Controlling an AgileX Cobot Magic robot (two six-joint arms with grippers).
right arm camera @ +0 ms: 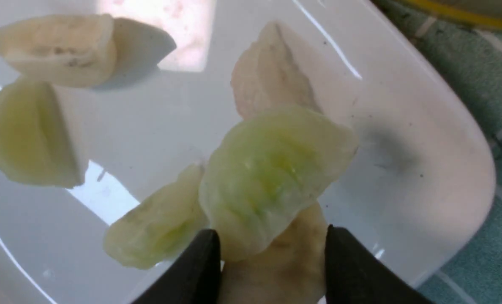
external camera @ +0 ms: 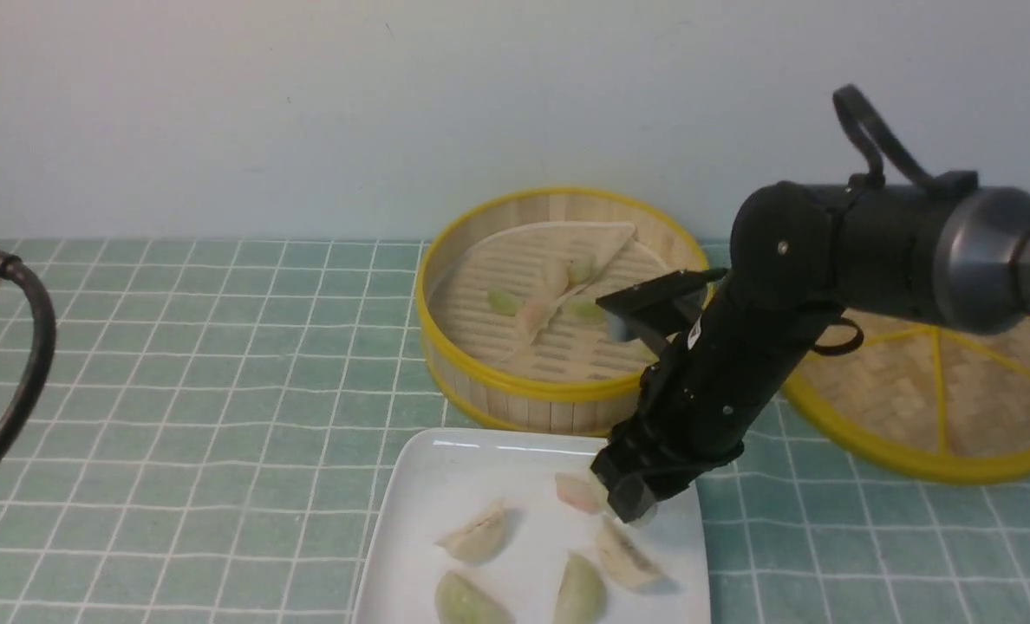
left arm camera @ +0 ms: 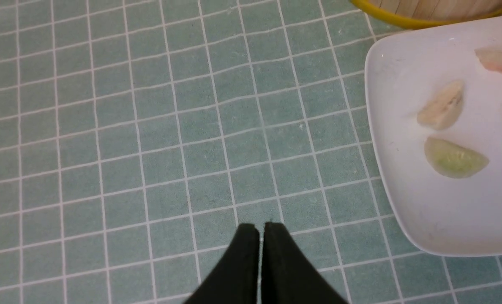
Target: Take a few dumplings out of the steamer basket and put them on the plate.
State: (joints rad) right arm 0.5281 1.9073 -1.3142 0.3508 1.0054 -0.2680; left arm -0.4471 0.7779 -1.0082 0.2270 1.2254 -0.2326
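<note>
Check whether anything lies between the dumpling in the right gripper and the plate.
Yes: a beige dumpling seems to lie beneath the green dumpling in the right gripper, on the plate; bare plate shows beside it.

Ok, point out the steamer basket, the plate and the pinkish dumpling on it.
steamer basket (external camera: pixel 515 407), front view, near wall
plate (external camera: pixel 446 485), front view, bare far-left corner
pinkish dumpling (external camera: pixel 577 492), front view, its middle

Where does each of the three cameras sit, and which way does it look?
Front: between the arms, facing forward over steamer and plate; right arm shows.
Left wrist: behind the left gripper, looking down at tablecloth and plate corner; its shut tips show.
Right wrist: behind the right gripper, close above the plate; its tips show, holding a green dumpling.
Shared: all three see the plate.
</note>
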